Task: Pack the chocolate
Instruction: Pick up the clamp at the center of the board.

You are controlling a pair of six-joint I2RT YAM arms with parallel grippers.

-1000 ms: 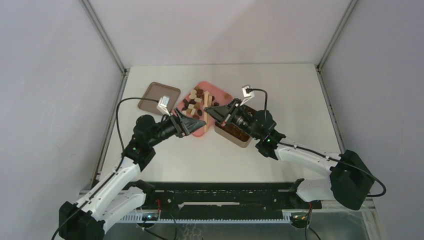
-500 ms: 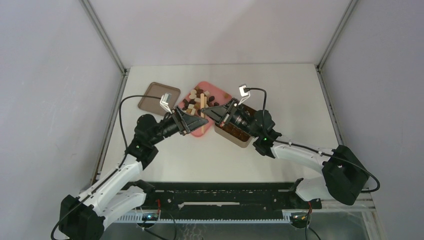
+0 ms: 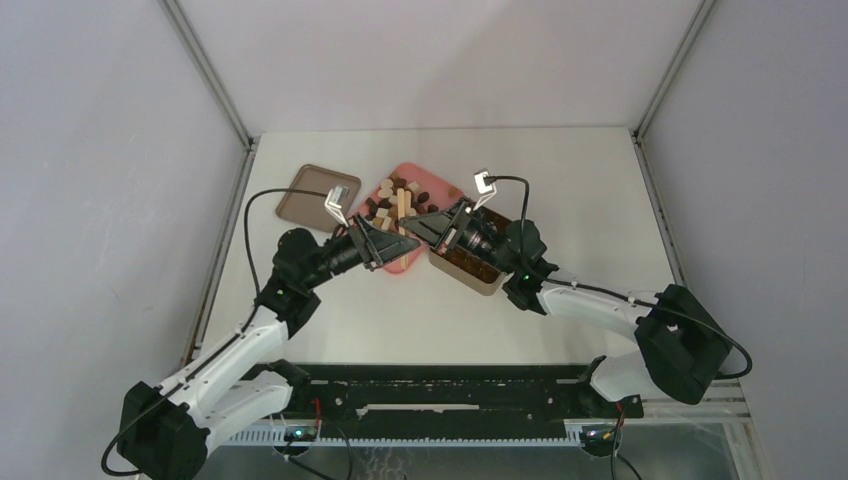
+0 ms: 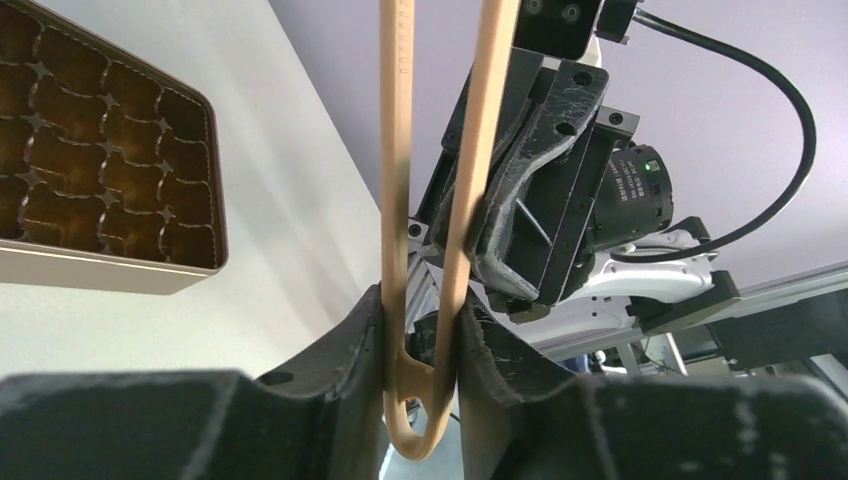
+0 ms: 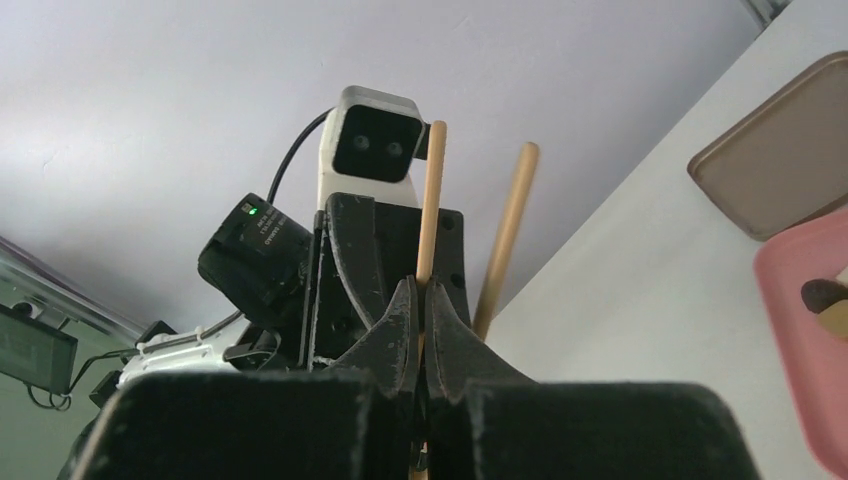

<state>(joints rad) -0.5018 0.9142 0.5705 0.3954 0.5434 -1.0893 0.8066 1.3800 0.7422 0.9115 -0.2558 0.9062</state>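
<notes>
We see the left gripper (image 4: 420,315) pinched narrow on the looped end of the wooden tongs (image 4: 395,150), one finger pressing each arm. The right gripper (image 5: 420,300) is clamped tight on one tong arm only, and the other arm stands free just beside it. Both grippers meet over the near part of the pink tray (image 3: 445,187). The chocolate (image 3: 395,195) lies heaped on that tray: dark, brown and cream pieces. The tan tin (image 3: 470,277) with a gridded insert sits just right of the tray. A brown lid (image 3: 310,195) lies to the left.
</notes>
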